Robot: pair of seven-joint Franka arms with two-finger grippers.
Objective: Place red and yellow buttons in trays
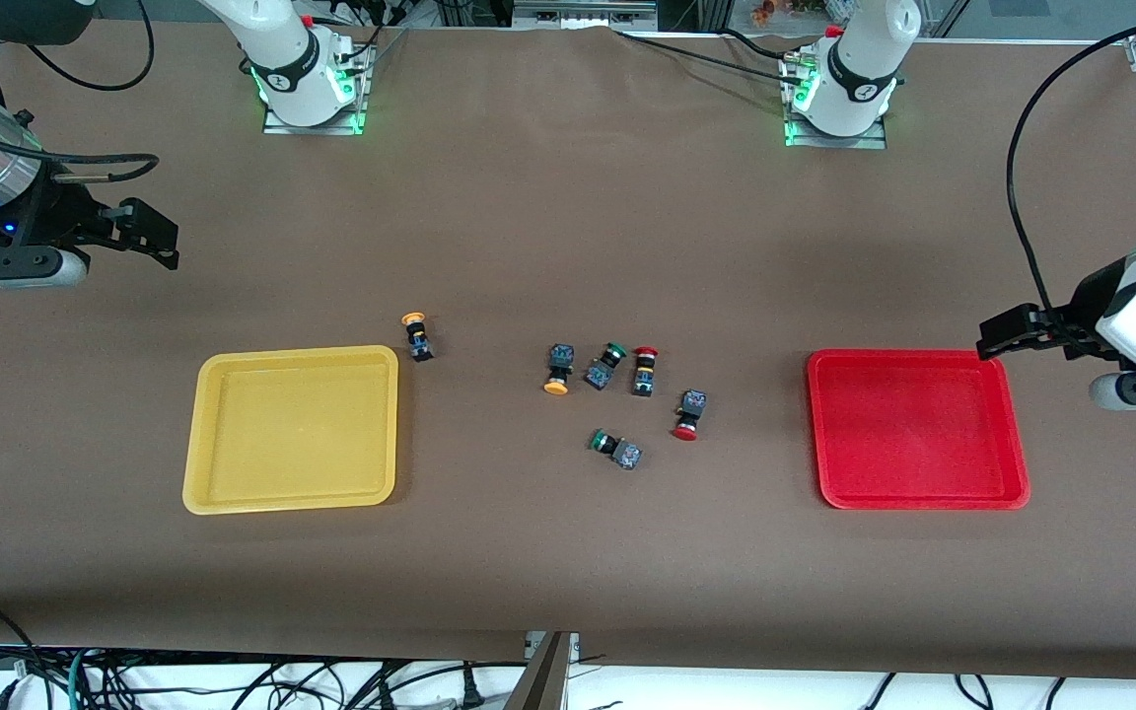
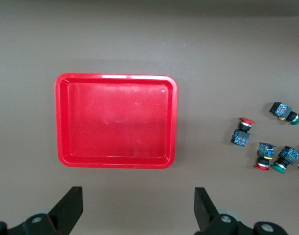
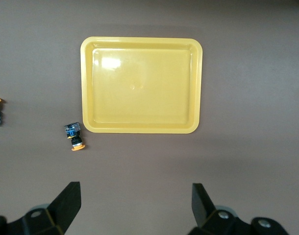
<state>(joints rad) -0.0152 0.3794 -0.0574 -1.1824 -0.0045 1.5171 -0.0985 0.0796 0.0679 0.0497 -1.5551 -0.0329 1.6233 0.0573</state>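
A yellow tray (image 1: 191, 463) lies toward the right arm's end and a red tray (image 1: 1017, 463) toward the left arm's end. One yellow button (image 1: 417, 335) lies beside the yellow tray. Between the trays lie a second yellow button (image 1: 558, 370) and two red buttons (image 1: 643, 370) (image 1: 688, 414). My left gripper (image 1: 997, 335) is open and empty over bare table by the red tray's (image 2: 115, 120) corner. My right gripper (image 1: 149, 237) is open and empty over bare table, apart from the yellow tray (image 3: 142, 83). The right wrist view shows the yellow button (image 3: 74, 136). The left wrist view shows both red buttons (image 2: 242, 133) (image 2: 263, 155).
Two green-capped switches (image 1: 604, 365) (image 1: 617, 449) lie among the middle buttons, one touching the yellow-capped one's neighbourhood and one nearest the front camera. Both trays hold nothing. Cables hang off the table's front edge (image 1: 548, 651).
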